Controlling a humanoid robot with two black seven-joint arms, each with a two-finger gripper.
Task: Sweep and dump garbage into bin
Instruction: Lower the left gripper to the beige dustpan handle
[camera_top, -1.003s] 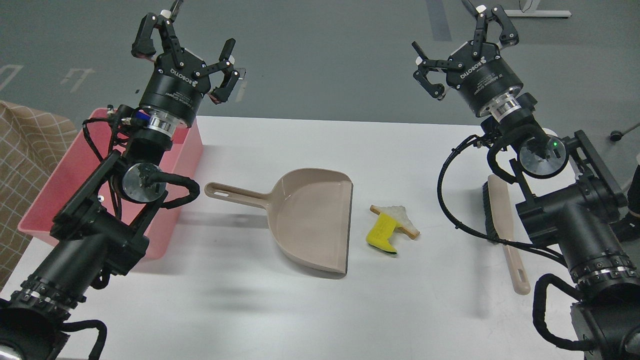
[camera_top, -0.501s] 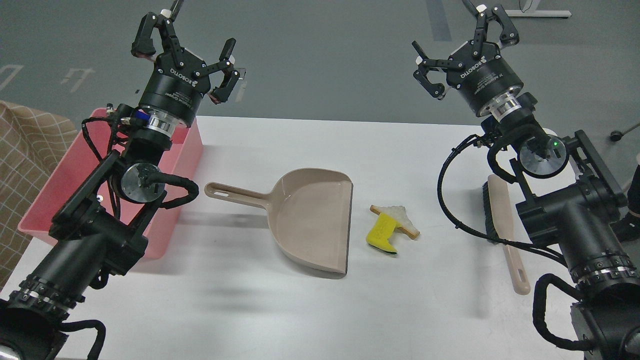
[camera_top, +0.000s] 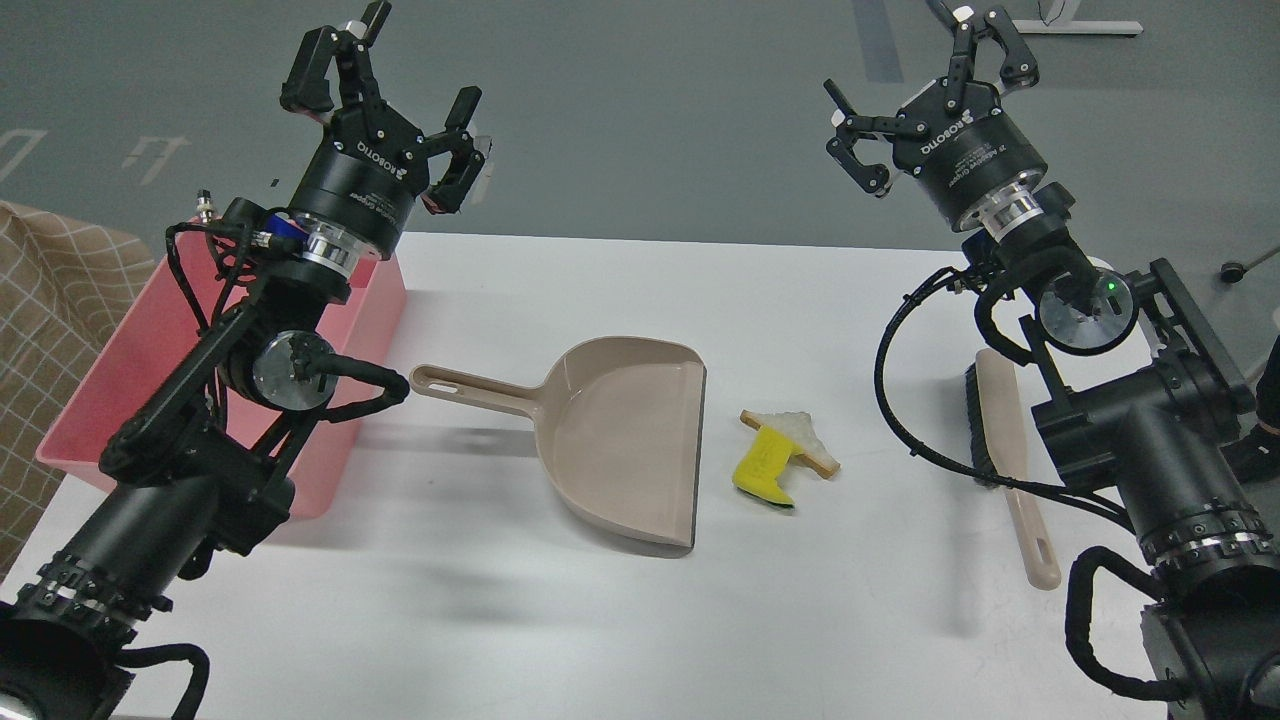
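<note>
The white table (camera_top: 700, 620) fills most of the view, its far edge running straight against the grey floor (camera_top: 660, 110). Its near half, in front of all the objects, lies bare and wide. At the table's left edge sits the bin (camera_top: 120, 370), a pink tub with straight walls; much of it is hidden behind the left arm, and its right wall stands just left of the dustpan's handle end. A tan checked cloth (camera_top: 50, 300) shows beyond the bin's left side.

The beige dustpan (camera_top: 620, 440) lies flat near the table's middle, handle pointing left toward the bin, its open lip facing right. Just off that lip, apart from it by a narrow strip of bare table, lies the garbage (camera_top: 785, 455): a white bread piece with brown crust and a yellow block with a green edge, touching each other. A long-handled brush (camera_top: 1005, 440) lies near the right edge, partly under the right arm's cables.

The left gripper (camera_top: 390, 75) hangs above the table's far left corner, fingers spread and holding nothing. The right gripper (camera_top: 925, 85) hangs above the far right, fingers likewise spread and empty.
</note>
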